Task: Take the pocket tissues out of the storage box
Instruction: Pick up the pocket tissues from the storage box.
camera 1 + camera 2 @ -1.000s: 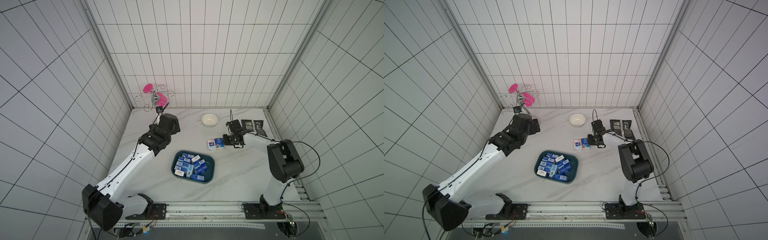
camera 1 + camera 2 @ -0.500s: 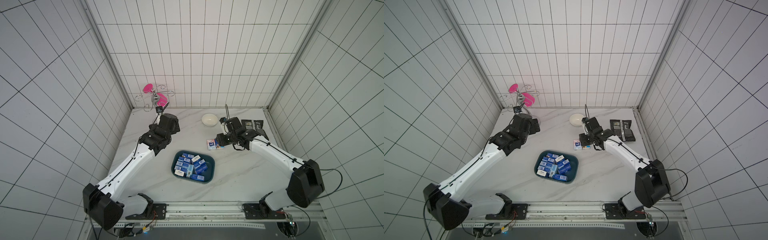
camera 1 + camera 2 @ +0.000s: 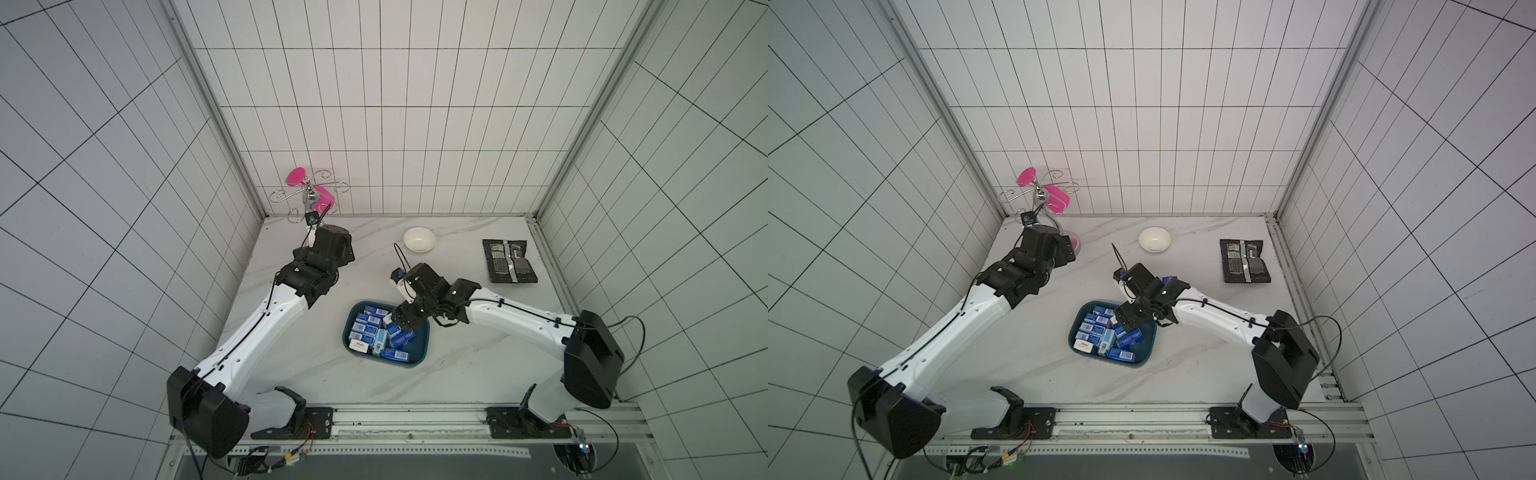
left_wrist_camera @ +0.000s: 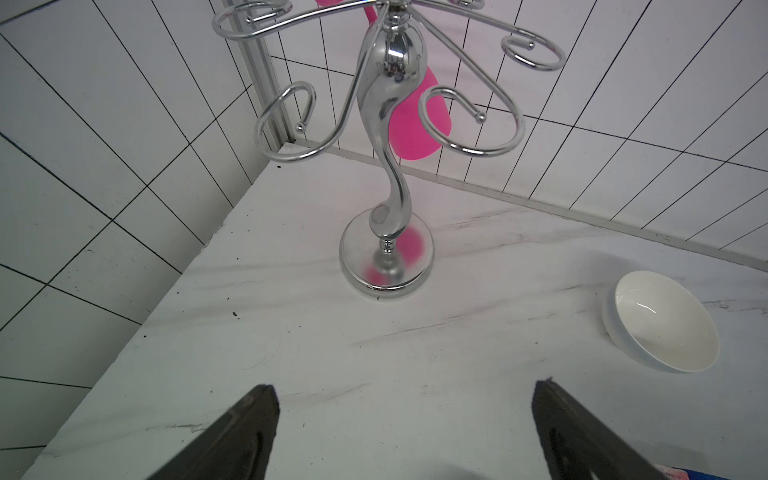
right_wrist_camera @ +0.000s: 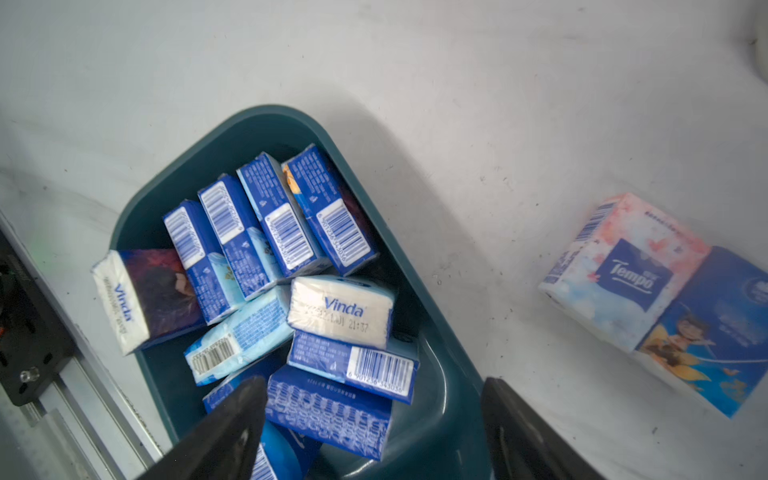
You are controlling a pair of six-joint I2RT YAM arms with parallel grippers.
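The storage box [image 3: 422,353] [image 3: 1148,349] [image 5: 257,120] is a dark teal tray in the middle of the table. Several pocket tissues [image 3: 368,332] [image 3: 1096,330] [image 5: 286,232] lie in it, mostly blue with barcode labels. Two more packs rest on the table beside the box: a pinkish-white one [image 5: 623,282] and a blue one [image 5: 723,332] [image 3: 1170,279]. My right gripper [image 3: 400,326] [image 3: 1126,322] [image 5: 374,386] hangs open just above the box's far right corner, holding nothing. My left gripper [image 3: 345,253] [image 4: 407,390] is open over bare table at the back left.
A chrome hook stand [image 3: 309,195] [image 4: 386,124] with pink pieces stands in the back left corner. A white bowl [image 3: 419,240] [image 4: 660,324] sits at the back middle. A black foil packet [image 3: 509,262] lies at the back right.
The right arm swung from the two packs on the table back over the box, and its jaws spread wide. The left arm stayed where it was.
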